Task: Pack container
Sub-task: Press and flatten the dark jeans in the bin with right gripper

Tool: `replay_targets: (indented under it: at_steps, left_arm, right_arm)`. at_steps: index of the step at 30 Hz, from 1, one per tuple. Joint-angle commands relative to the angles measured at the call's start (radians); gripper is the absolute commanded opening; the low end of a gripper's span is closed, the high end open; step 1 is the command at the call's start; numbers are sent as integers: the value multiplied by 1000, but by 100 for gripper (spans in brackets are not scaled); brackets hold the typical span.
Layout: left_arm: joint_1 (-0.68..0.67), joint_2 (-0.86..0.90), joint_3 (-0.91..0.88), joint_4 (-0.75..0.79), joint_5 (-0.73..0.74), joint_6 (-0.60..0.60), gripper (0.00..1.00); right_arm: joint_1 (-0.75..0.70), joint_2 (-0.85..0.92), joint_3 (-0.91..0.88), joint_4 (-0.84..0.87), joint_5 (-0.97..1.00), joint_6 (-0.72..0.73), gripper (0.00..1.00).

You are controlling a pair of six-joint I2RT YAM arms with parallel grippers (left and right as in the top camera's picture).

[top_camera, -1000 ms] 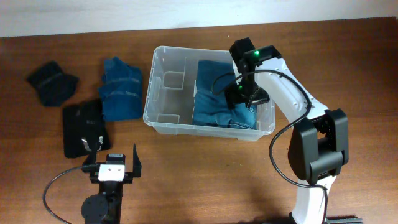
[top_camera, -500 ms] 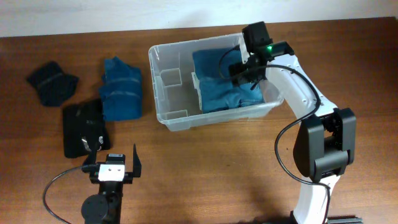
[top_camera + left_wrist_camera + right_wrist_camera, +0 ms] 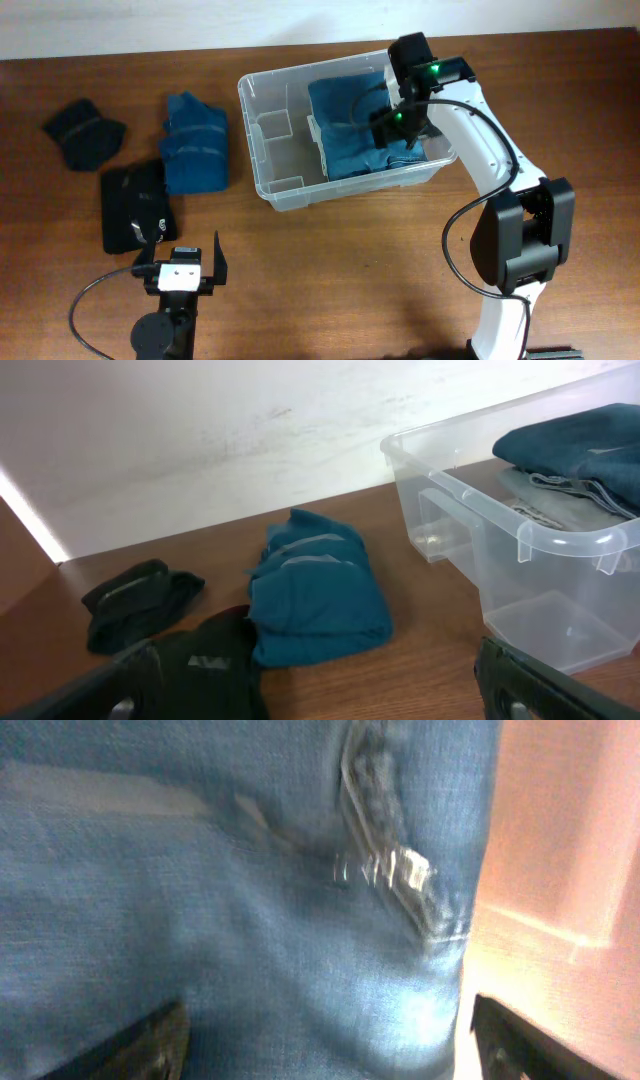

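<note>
I am holding the right gripper [image 3: 396, 126] low inside the container [image 3: 254, 140], which is sitting skewed at mid table [image 3: 330, 270]. Its jaws are spread wide, pressing the jeans [image 3: 345, 130] flat, presumably to free space. The left gripper [image 3: 183, 264] is idling open.

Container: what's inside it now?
Folded blue denim fills the right half of the container, with the right gripper low over it; the left half is bare. Grey and white cloth shows from beneath the denim.
</note>
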State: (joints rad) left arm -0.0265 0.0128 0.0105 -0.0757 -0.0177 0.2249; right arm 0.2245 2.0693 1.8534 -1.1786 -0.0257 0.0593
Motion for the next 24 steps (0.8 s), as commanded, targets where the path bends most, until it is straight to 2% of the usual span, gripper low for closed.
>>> replay_targets:
  at_steps: [1, 16, 24]
  left_arm:
    - [5, -6, -2, -7, 3, 9, 99]
    - [5, -6, -2, -7, 3, 9, 99]
    - [5, -6, -2, -7, 3, 9, 99]
  right_arm:
    - [6, -4, 18, -79, -24, 52, 82]
    - [47, -4, 17, -307, -35, 54, 77]
    - [62, -4, 88, -296, -34, 62, 78]
